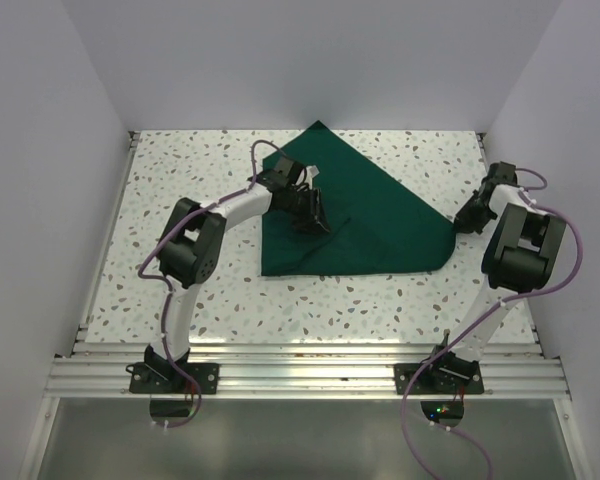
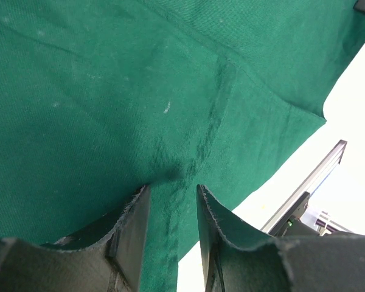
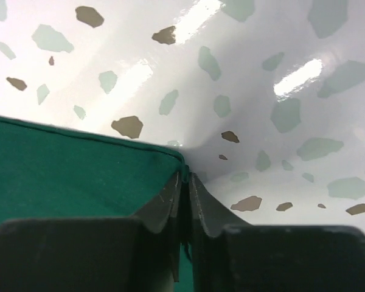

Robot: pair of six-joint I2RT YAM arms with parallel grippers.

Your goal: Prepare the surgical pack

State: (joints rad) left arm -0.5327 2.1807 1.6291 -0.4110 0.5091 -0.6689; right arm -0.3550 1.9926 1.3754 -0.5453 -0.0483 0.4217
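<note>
The dark green cloth drape [image 1: 380, 210] lies folded into a rough triangle on the speckled table [image 1: 180, 190]. My left gripper [image 1: 315, 215] is low over the drape's left-middle part. In the left wrist view the left gripper [image 2: 171, 190] is open, its jaws standing either side of a raised crease of the drape [image 2: 109, 91]. My right gripper [image 1: 466, 222] is at the drape's right corner. In the right wrist view the right gripper [image 3: 185, 173] is shut on the hemmed corner of the drape [image 3: 67, 170]. The steel tray, instruments and white packets are out of view.
White walls enclose the table at the back and both sides. An aluminium rail [image 1: 300, 365] runs along the near edge and also shows in the left wrist view [image 2: 304, 188]. Bare table lies left of and in front of the drape.
</note>
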